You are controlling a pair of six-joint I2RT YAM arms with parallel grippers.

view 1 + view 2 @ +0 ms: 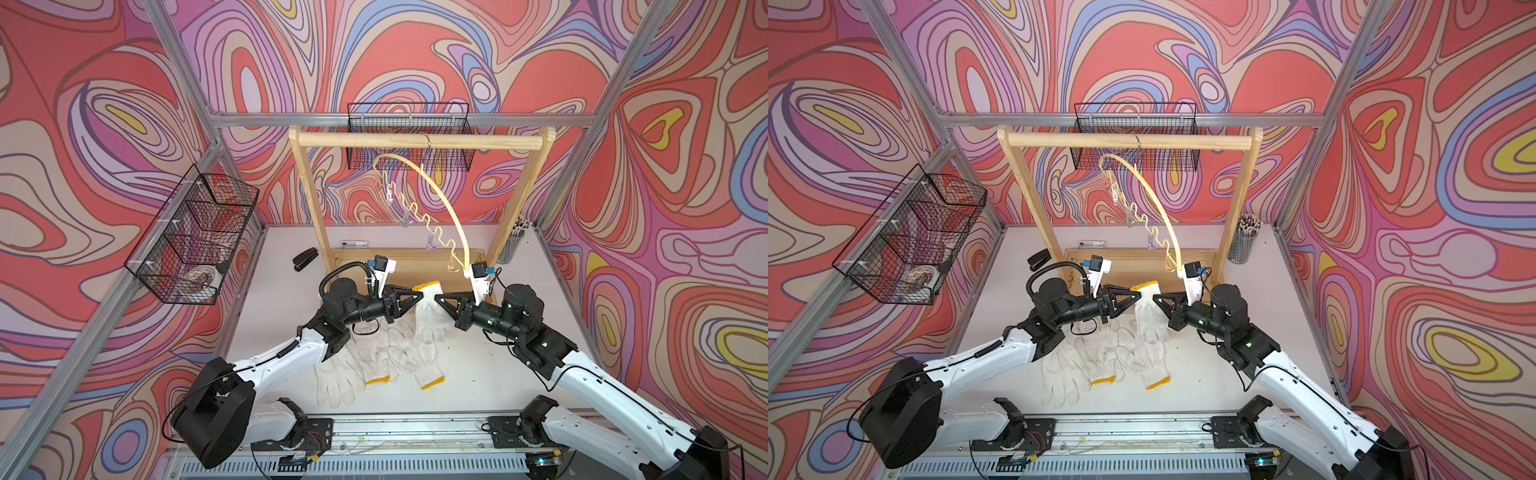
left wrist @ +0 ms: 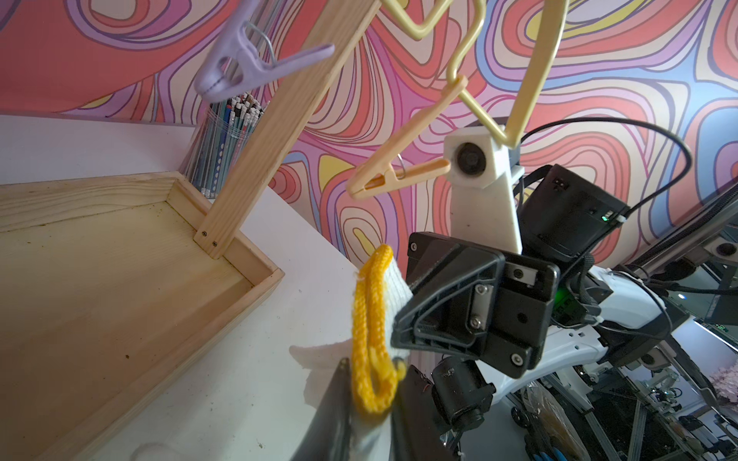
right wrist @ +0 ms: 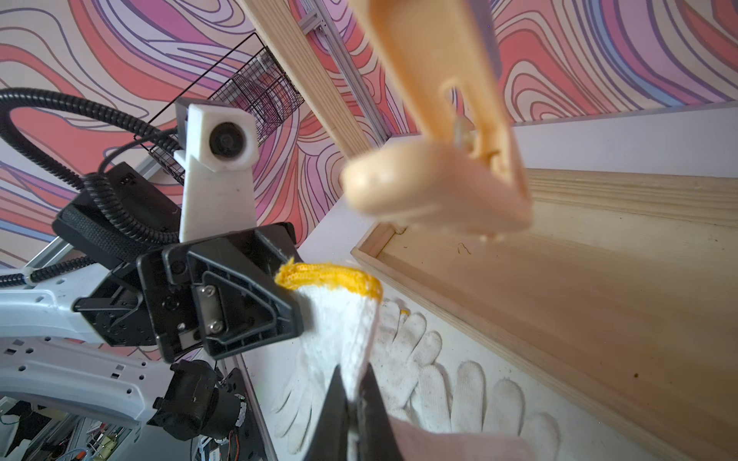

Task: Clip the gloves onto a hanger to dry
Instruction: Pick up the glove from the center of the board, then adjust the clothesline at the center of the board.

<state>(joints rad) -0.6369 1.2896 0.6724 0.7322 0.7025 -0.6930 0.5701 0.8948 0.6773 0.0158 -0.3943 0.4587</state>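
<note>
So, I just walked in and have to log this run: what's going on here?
Both arms hold one glove up between them, yellow cuff on top. The left hand grips it near the cuff on one side, the right hand on the other. The hanger hangs from the wooden rail, its yellow clip above the cuff. Nothing is clipped yet; spare gloves lie on the table.

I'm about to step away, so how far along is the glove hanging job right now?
Done: nothing is clipped yet. The hanger hangs on the wooden rail with its visible clips bare.
In hand: the left gripper and right gripper both pinch one raised glove, cuff up, close to the yellow clip.
Left: clipping it, then at least three loose gloves on the table.
</note>
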